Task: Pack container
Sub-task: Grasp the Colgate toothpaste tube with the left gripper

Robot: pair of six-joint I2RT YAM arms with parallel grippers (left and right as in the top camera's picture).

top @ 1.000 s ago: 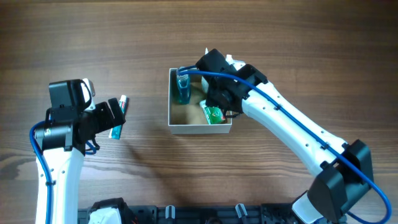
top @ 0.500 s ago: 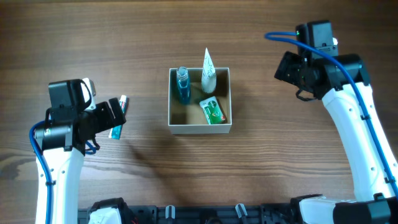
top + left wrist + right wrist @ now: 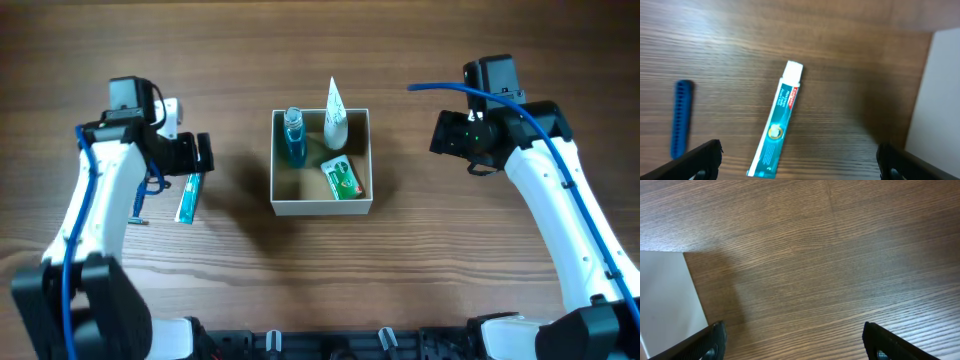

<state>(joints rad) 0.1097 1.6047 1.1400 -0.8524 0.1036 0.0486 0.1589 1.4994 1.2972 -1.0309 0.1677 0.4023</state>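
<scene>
Here's the container (image 3: 321,209) sitting in the middle of the wooden table (image 3: 320,50), open side up, and it's already carrying three things. A blue bottle (image 3: 293,141) is sitting along its left side. A white tube (image 3: 335,112) is leaning in the far right corner with its pointed end poking out over the far wall. A green packet (image 3: 343,180) is resting flat in the near right part.

Off to the left, the left gripper (image 3: 196,156) is hovering above the table, clear of the box. Its wrist camera is showing both fingers (image 3: 702,156) spread wide at the bottom corners of the view, with nothing between them. Right below it a teal and white toothpaste tube (image 3: 776,120) is lying flat on the wood, its white cap pointing away from the fingers. A narrow blue item (image 3: 682,118) is lying to the left of the tube, apart from it and roughly parallel. The container's white wall is showing at the right edge of that view.

Over on the other side, the right gripper (image 3: 446,136) is hanging to the right of the box, apart from it. Its jaws are also standing wide apart and empty, fingertips (image 3: 710,341) over bare wood, with a corner of the white wall peeking in at the left
</scene>
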